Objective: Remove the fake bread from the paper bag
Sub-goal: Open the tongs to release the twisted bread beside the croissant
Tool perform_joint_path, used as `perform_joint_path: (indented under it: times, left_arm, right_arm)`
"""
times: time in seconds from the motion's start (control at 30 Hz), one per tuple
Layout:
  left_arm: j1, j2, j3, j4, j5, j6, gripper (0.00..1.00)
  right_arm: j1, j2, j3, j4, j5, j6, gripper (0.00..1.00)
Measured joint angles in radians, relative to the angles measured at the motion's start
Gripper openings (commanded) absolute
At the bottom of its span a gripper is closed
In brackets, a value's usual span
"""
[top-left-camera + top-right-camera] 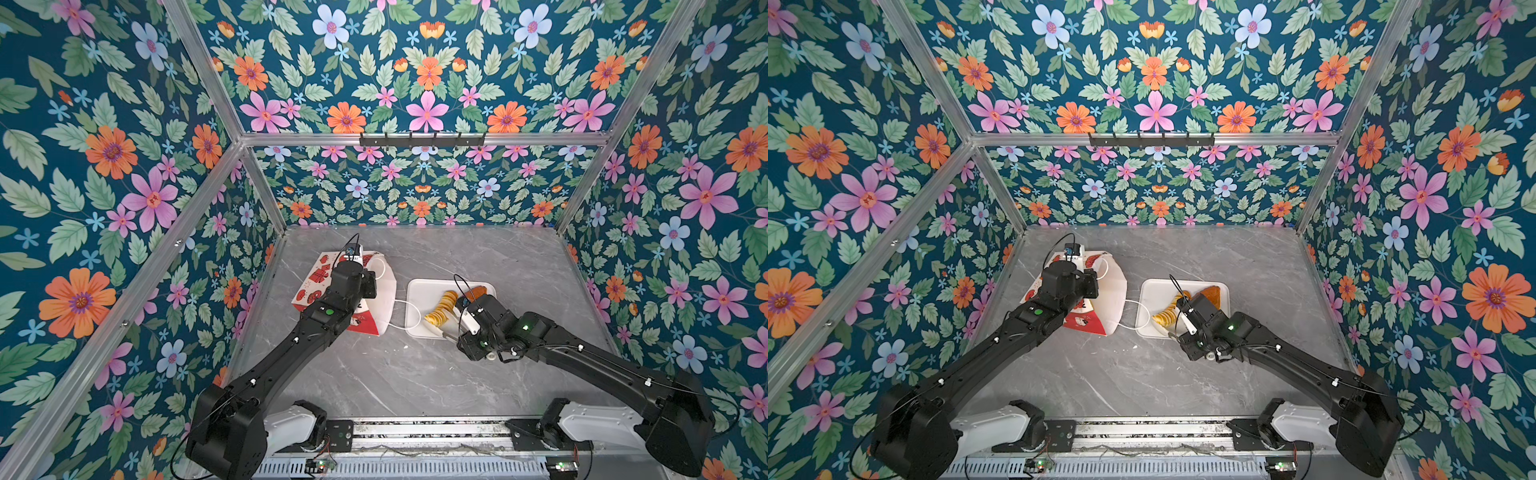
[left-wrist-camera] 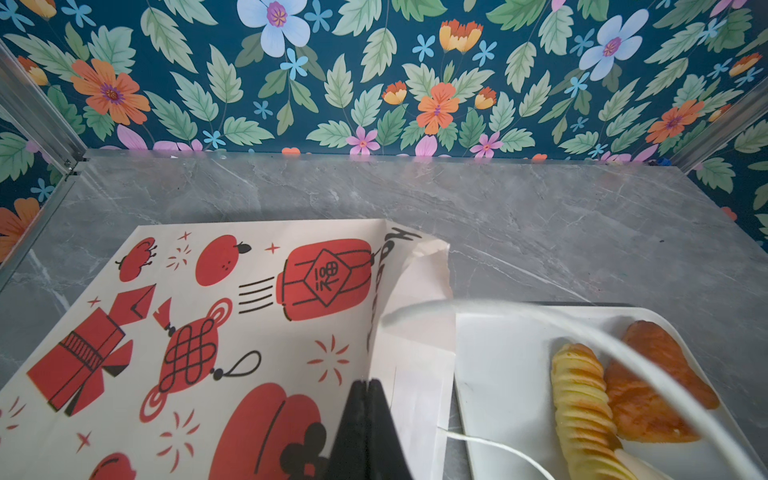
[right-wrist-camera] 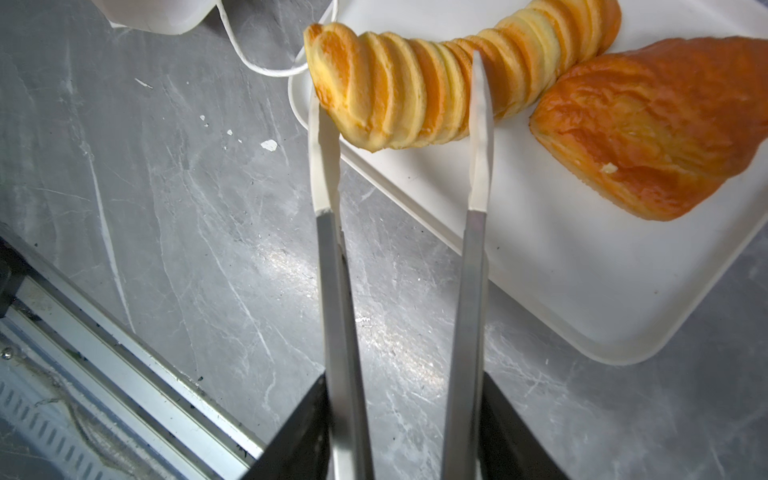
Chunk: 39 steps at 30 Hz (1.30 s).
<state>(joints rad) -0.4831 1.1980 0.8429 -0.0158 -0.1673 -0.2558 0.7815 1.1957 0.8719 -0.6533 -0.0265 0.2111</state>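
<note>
**Two pastries on the tray, bag mouth pinched open**

The twisted roll [image 3: 415, 83] and the triangular puff [image 3: 648, 133] both lie on the white tray [image 3: 561, 270], touching. In both top views the puff sits at about 2 o'clock from the roll.

Both look light and glossy, so I judge them likely to slip from narrow tips. The roll's ridges should give purchase, and it is best taken across its middle. The puff is better taken across a narrower corner than across its broad face.

The tongs [image 3: 473, 270] stand open, with their white tips on either side of the roll's near end and no visible squeeze. The right gripper [image 3: 405, 436] clamps the tongs' arms from outside.

The paper bag [image 2: 208, 311] lies on its side at 9 o'clock from the tray, its mouth facing 3 o'clock. It is thin and easily creased. The left gripper [image 2: 368, 386] has its jaws pressed together at the mouth edge and appears to pinch the paper.

Count:
- Pastries in view: two.
- Bag: one.
- Tray: one.
- Tongs: one pair.
- White cord handles: two.

Whether more bread remains inside the bag cannot be seen. All of it rests on the grey marbled table [image 3: 166, 208].
</note>
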Motion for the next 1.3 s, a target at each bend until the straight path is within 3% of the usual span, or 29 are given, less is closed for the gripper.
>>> perform_joint_path:
  times: [0.8,1.3]
  left_arm:
    - [0.003,-0.023,-0.014,0.000,0.007,0.000,0.00]
    - [0.003,-0.001,-0.018,0.021,0.017,0.000,0.00]
  right_arm:
    - [-0.006,-0.047,-0.011,0.029,-0.014,0.058,0.61]
    - [-0.008,0.163,-0.055,0.014,0.059,0.152,0.56]
